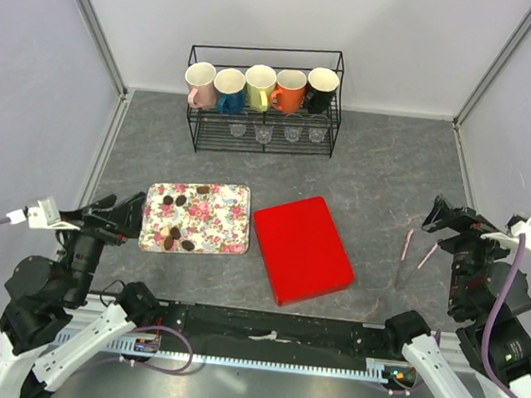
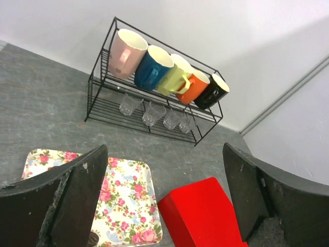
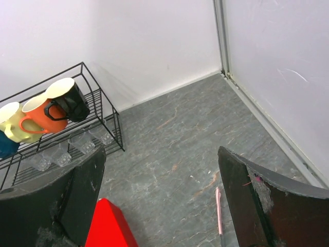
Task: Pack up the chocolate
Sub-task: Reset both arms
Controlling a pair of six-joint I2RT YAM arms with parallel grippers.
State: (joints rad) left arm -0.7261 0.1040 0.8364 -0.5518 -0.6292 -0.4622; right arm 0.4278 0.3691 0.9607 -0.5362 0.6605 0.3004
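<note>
The wire rack looks metal, the mugs glossy, the red box smooth.

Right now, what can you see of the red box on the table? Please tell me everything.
The red box is flat and rectangular with rounded corners. It is bright red all over, smooth and plain, and its material is not clear. No opening shows. It lies flat on the grey table, turned at an angle, just right of the flowered tray, with a narrow gap between them. Nothing rests on it.

No legible text or labels anywhere.
</note>
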